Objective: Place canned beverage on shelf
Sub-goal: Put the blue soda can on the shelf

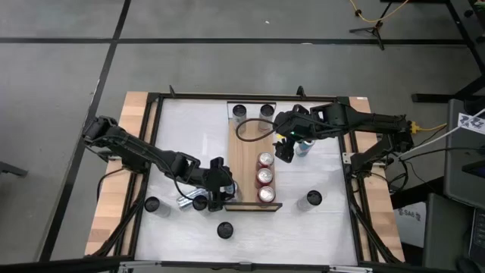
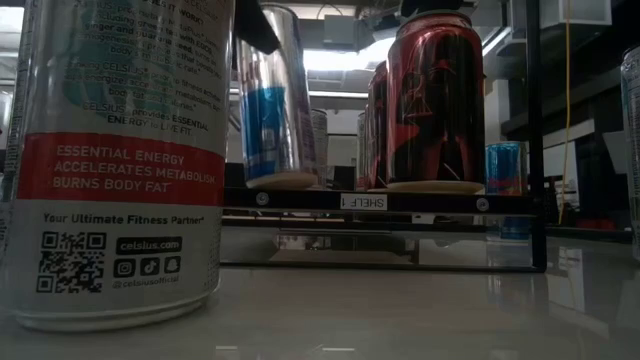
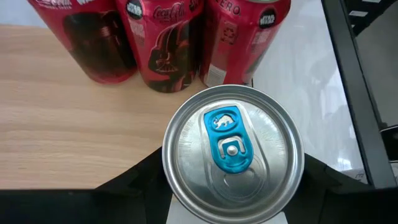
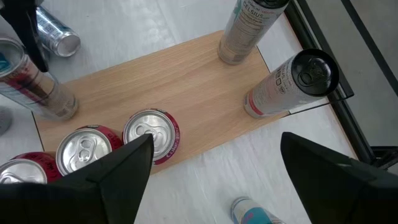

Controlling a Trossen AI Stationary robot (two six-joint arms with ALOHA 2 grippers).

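The shelf [image 1: 244,152] is a light wooden plank lying lengthwise mid-table. Three red cans [image 1: 264,177] stand in a row on its right side, and two dark-topped cans [image 1: 240,111] stand at its far end. My left gripper [image 1: 218,193] is shut on a silver can with a blue tab [image 3: 233,152] at the plank's near left corner. In the low view this can [image 2: 275,110] leans slightly, its base at plank level. My right gripper [image 4: 214,168] hangs open above the plank's right edge [image 1: 286,152], holding nothing. My left gripper pinches the silver can between its two fingers [image 3: 140,183], one on each side of the upper wall just under the rim [image 3: 169,163]. The fingers slant down from the table's left. The can leans slightly, its base [image 2: 280,181] at the plank's near left corner.
Dark-topped cans stand on the table at the near left [image 1: 152,205], near middle [image 1: 225,230] and near right [image 1: 310,199]. A silver can [image 4: 59,37] lies on its side left of the plank. A blue can [image 1: 305,146] stands right of the plank. A black frame [image 1: 356,189] rims the table.
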